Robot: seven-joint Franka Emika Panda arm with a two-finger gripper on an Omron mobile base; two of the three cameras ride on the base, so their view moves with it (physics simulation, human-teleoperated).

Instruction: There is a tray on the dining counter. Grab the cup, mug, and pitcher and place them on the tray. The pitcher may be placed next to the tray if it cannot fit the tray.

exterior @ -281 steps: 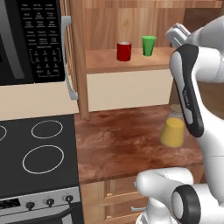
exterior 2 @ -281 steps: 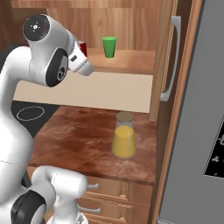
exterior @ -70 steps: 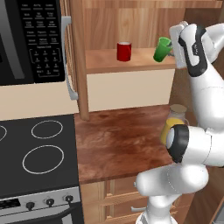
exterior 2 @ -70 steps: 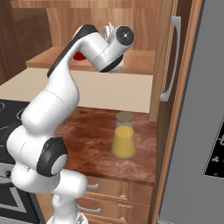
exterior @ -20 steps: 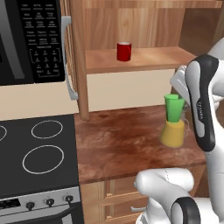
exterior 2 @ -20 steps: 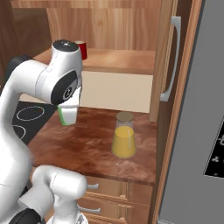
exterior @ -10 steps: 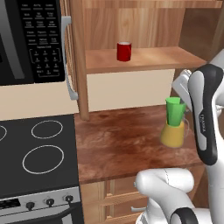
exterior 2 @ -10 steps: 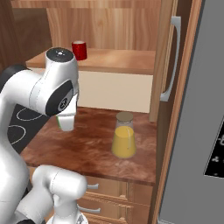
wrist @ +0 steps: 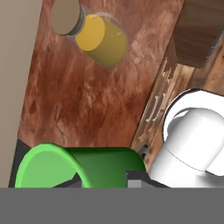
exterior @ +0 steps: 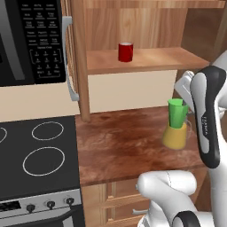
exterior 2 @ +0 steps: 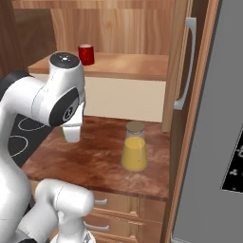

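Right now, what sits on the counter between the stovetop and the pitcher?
Nothing: in the left base view, bare wood counter runs from the stovetop to the pitcher.

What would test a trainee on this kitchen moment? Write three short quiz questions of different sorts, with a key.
1. True or false: the mug stands on the shelf above the countertop.
2. What does the gripper hold? A) green cup B) pitcher C) nothing
3. Fill in: the pitcher's lower body is coloured ____.

Key: 1 true; 2 A; 3 yellow-orange.
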